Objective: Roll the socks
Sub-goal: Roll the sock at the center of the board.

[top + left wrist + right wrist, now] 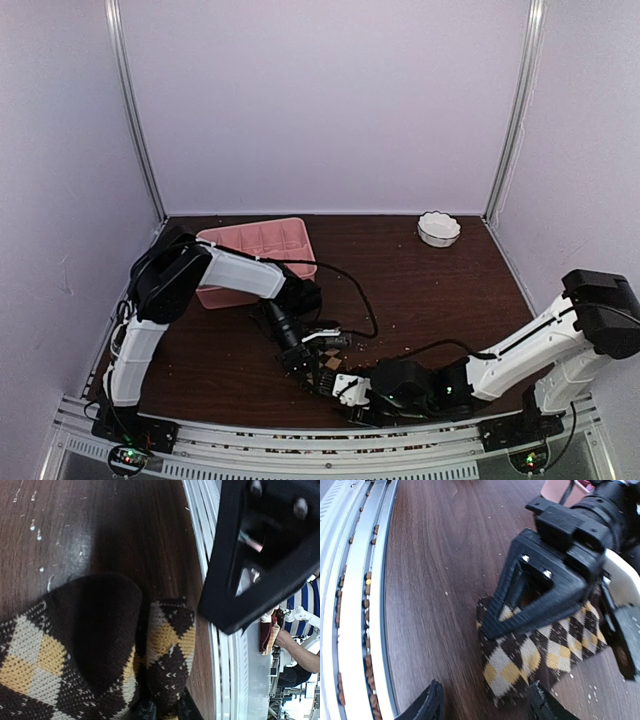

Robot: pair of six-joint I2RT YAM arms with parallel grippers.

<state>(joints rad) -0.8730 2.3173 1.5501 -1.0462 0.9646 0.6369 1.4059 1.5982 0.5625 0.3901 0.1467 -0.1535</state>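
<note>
The right hand (pixel 485 700) stands half open and holds nothing. Its fingers bracket the near end of the checkered sock (pixel 545 655), which lies just to its left. The sock's length runs near to far. The left hand (pixel 300 362), almost closed, appears to pinch a fold of it. The sock lies on the dark desk (pixel 445 555), close to the near rail (pixel 350 605).

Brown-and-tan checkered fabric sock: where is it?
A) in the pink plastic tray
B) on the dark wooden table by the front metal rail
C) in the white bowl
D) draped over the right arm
B: the brown-and-tan checkered fabric sock lies on the dark wooden table beside the front metal rail, well apart from the pink plastic tray.
</note>
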